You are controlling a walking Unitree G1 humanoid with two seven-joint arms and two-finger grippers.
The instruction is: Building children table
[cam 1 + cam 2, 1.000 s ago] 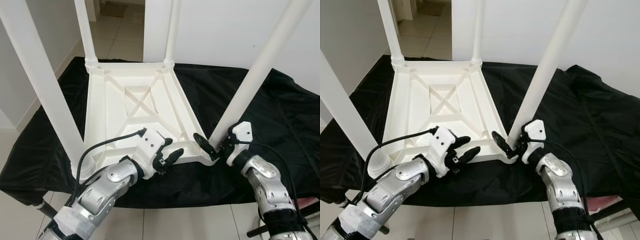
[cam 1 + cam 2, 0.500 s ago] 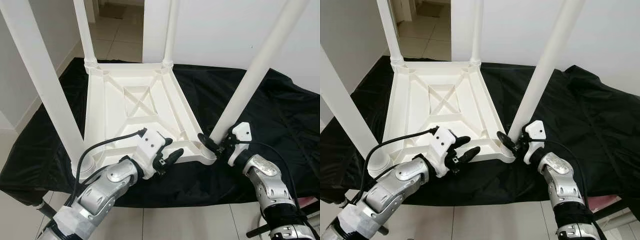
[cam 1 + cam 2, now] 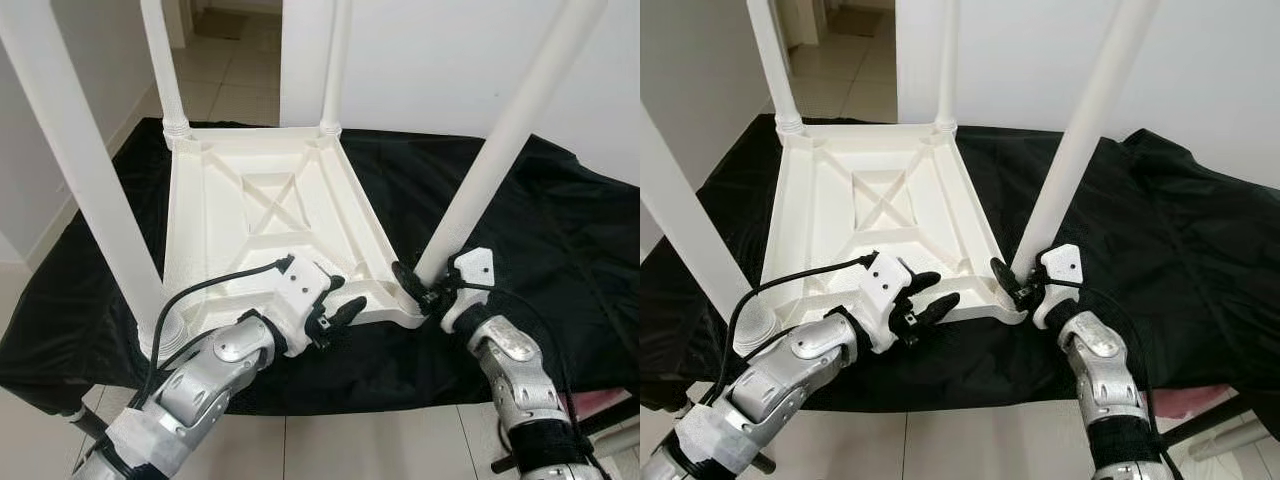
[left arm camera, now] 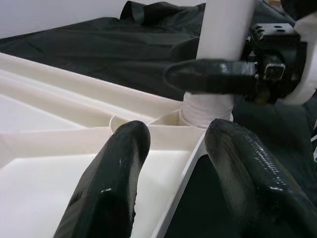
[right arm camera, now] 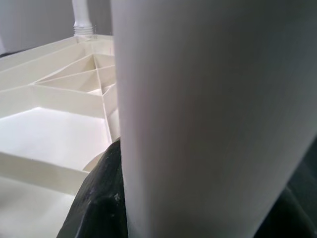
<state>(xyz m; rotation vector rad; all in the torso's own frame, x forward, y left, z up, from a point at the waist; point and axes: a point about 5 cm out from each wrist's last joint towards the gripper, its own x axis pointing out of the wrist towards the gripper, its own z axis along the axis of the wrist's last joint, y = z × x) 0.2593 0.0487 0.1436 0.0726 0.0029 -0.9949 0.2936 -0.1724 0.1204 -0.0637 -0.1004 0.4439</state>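
Children table (image 3: 270, 215), inverted, frame centre, on black cloth (image 3: 560, 230): four legs standing in sockets. Right gripper (image 3: 425, 290) clasps lower-right leg (image 3: 500, 150) at base; seating likely unfinished. Left gripper (image 3: 335, 312) parted, empty, over near rim.

Two arms are seen, each cased in jointed silver segments with black seams. On each wrist a white block-shaped housing is mounted — on the left one small dark screw holes are visible. A black cable is looped from the left housing back along the forearm. The left gripper (image 3: 337, 314) and right gripper (image 3: 418, 291) are fitted with long, glossy black fingers (image 4: 110, 184) — rounded and tapering.
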